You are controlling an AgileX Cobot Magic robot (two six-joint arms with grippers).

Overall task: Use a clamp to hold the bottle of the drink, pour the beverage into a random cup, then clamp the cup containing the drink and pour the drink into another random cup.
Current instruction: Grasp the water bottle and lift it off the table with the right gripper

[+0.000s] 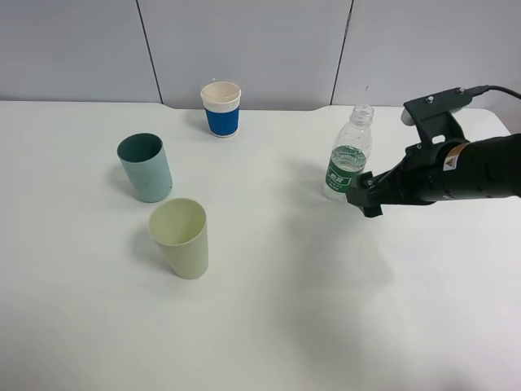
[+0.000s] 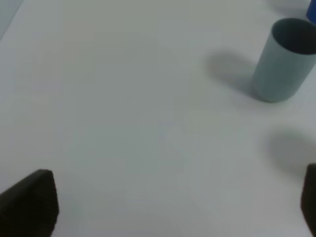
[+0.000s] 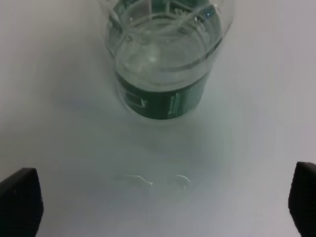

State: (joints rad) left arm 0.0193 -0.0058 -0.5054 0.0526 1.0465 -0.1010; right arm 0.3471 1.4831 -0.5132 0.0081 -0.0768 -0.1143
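- On the table [image 1: 269, 326], at 3 o'clock, your right clamp [image 1: 364, 195] stands released, jaws spread, empty, just short of the bottle [image 1: 348, 167].
- Left gripper [image 2: 170, 202]: likewise released, holding nothing.
- Bottle: upright, part-filled. An off-centre approach may let one jaw tip it and spill.
- Pale yellow-green cup [image 1: 181, 236], at 8 o'clock, well apart: a loose grip risks slipping during the carry.

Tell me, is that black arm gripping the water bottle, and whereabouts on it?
Nothing is held. The right gripper is open, with the bottle standing on the table just ahead of its fingertips, untouched.
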